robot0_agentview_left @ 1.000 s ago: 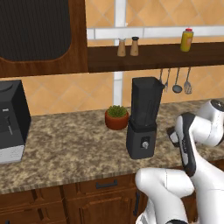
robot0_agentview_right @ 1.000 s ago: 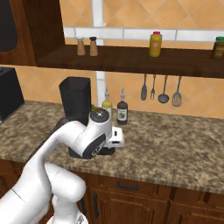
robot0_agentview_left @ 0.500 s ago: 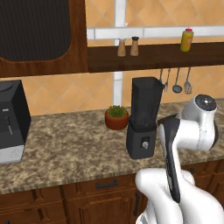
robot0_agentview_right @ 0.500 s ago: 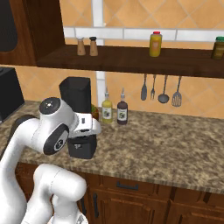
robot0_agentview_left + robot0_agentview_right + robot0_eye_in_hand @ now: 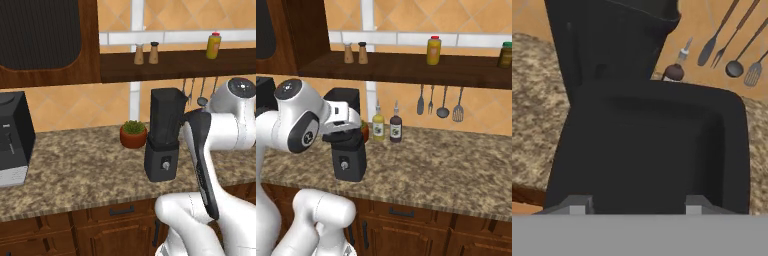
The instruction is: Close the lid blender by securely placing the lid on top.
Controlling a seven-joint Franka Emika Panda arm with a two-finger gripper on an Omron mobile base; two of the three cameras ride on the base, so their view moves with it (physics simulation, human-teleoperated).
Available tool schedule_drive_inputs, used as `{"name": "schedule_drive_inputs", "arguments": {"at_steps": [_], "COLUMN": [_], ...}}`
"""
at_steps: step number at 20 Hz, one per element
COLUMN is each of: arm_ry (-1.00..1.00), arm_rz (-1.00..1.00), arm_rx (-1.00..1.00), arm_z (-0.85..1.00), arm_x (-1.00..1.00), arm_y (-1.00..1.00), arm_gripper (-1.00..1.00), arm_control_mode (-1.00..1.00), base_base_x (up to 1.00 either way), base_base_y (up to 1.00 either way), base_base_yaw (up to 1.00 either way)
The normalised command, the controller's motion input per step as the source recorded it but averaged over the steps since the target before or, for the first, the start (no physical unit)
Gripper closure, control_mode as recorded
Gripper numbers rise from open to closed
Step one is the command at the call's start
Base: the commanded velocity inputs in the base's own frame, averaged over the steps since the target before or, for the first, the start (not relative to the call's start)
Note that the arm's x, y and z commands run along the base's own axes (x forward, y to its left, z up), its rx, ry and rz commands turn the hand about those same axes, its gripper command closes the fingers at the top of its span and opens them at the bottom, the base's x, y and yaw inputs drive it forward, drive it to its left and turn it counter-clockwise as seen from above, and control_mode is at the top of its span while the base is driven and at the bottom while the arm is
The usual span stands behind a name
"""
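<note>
1. Check the fingers (image 5: 577,204). In the hand view the 2 tips stand apart at the bottom edge. A black squarish slab with a recessed face lies directly beyond them. Treat this slab as the lid (image 5: 647,150). You can tell from the pictures that the fingers hold it.

2. Locate the target. The blender (image 5: 162,135) stands upright on the bench (image 5: 75,170), just beside a potted plant (image 5: 133,134). In the hand view its tall jar (image 5: 612,35) rises behind and above the slab. In the right base view the hand sits close in front of the jar, about level with where the jar meets the base.

3. Assess progress. The lid is off the bench and near the blender but not on the jar, so the placing step is not yet done.

4. Remaining work, as a judgement: raise the lid above the jar rim, level it, square it to the opening, lower it until seated, then let go.

5. Note the 2 bottles (image 5: 387,127) behind the blender and keep clear of them.
</note>
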Motion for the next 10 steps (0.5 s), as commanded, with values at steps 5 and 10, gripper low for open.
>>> {"name": "schedule_drive_inputs", "arguments": {"at_steps": [5,10], "arm_ry": [0.03,0.01], "arm_rz": [0.00,0.00], "arm_rx": [0.05,0.03], "arm_z": [1.00,0.46], "arm_x": [0.09,0.64], "arm_y": [0.14,0.29], "arm_gripper": [1.00,1.00], "arm_control_mode": [-1.00,-1.00], "base_base_x": [0.00,0.00], "base_base_y": [0.00,0.00], "base_base_yaw": [0.00,0.00]}}
